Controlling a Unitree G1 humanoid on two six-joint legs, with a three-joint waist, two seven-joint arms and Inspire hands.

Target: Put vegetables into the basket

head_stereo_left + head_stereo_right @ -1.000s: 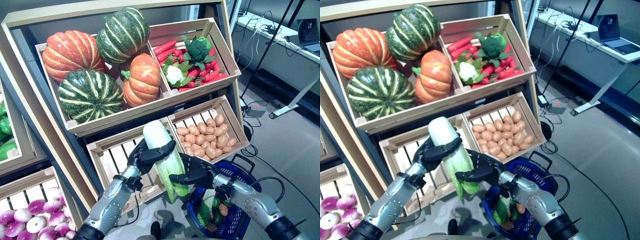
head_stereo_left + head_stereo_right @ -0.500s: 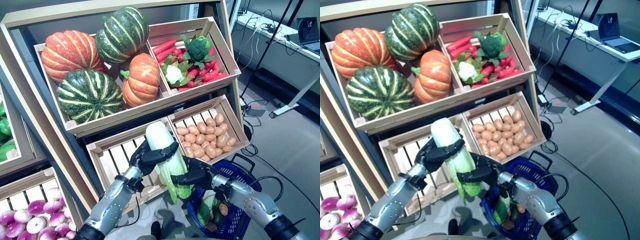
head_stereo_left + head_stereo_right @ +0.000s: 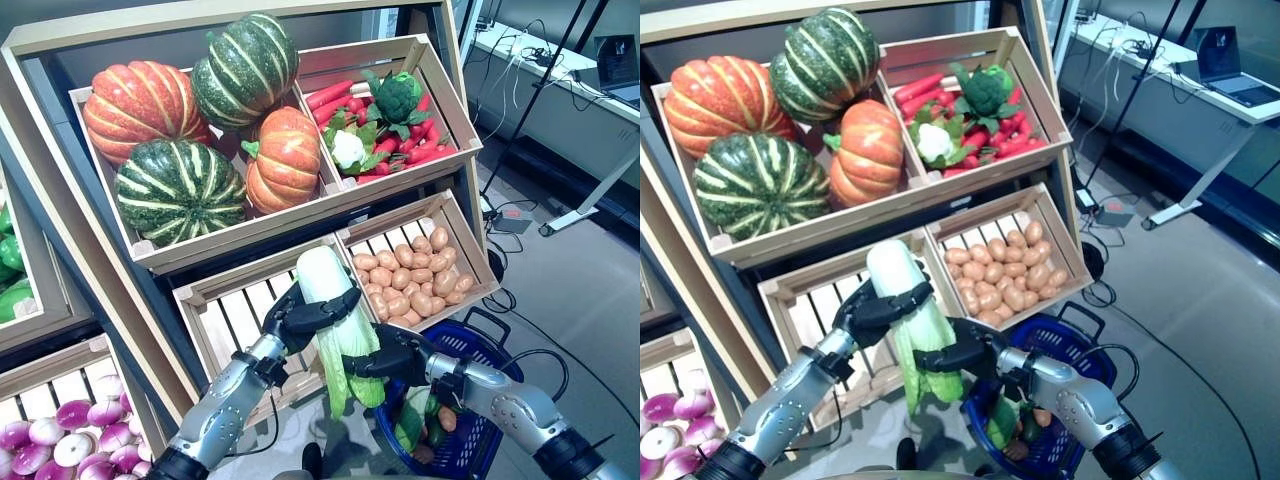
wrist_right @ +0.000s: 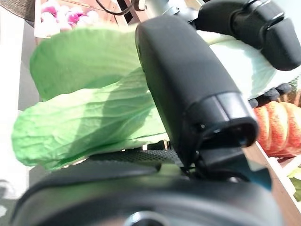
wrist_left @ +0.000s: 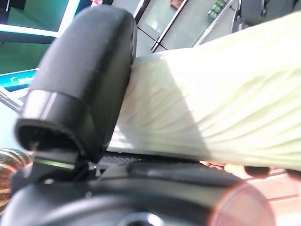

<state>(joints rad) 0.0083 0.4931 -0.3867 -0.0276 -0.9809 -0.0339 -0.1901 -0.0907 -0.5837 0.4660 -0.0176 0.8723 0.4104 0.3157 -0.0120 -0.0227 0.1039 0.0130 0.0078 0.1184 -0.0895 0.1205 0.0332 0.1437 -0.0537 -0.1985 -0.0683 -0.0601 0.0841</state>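
A long napa cabbage (image 3: 338, 318), white at the top and green-leaved below, hangs in front of the stand's lower crates. My left hand (image 3: 305, 314) is curled round its white upper part; its thumb (image 5: 80, 99) presses the pale stalk (image 5: 216, 108). My right hand (image 3: 385, 357) is curled round the green leafy lower part (image 4: 89, 113), with its thumb (image 4: 188, 89) across the leaves. The blue plastic basket (image 3: 497, 345) stands on the floor just right of and below both hands, with green and orange vegetables (image 3: 425, 420) in it.
The wooden stand holds a pumpkin crate (image 3: 150, 255) above and slatted lower crates (image 3: 235, 310), one with potatoes (image 3: 410, 275), right behind the cabbage. Grey floor (image 3: 590, 300) lies to the right, with a desk (image 3: 560, 80) and cables beyond.
Both hands have carried the cabbage slightly right and the leafy end now droops lower. The right hand has closed more firmly on the leaves.
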